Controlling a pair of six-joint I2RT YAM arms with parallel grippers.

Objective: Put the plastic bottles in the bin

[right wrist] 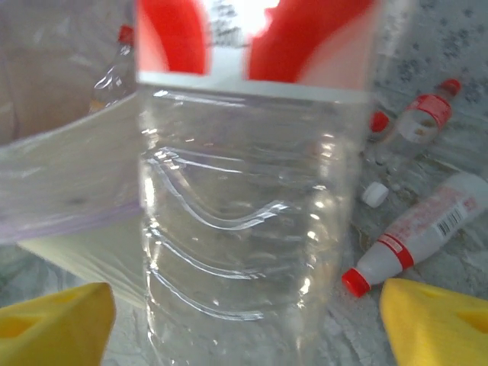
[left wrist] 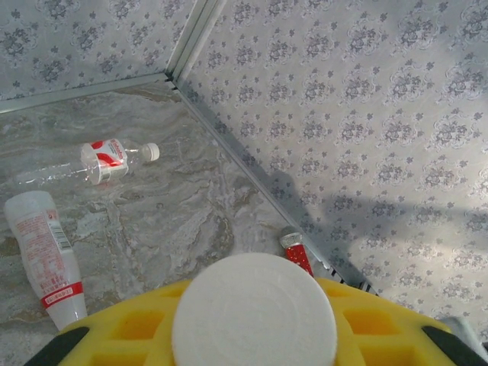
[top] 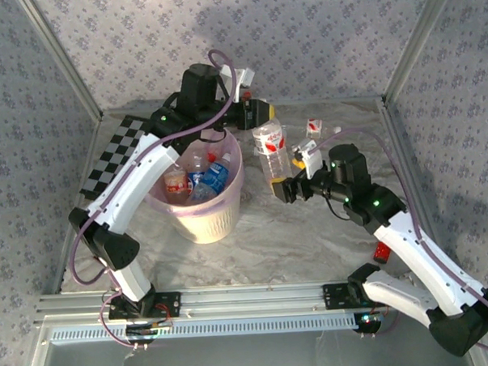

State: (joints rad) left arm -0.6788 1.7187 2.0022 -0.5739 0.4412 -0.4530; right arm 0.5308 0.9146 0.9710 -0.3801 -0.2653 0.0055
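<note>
White cap (left wrist: 254, 305), seen wrist-side, sits clamped in left end effector (left wrist: 250, 339).

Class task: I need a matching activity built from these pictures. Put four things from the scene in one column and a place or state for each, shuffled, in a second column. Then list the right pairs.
Column A
1. blue-labelled bottle
2. chequered board
3. right gripper
4. large clear bottle

Column B
a. jaws open
b. held by the left gripper
c. inside the bin
d. lying flat, left of the bin

Pairs: 1-c, 2-d, 3-a, 4-b
</note>
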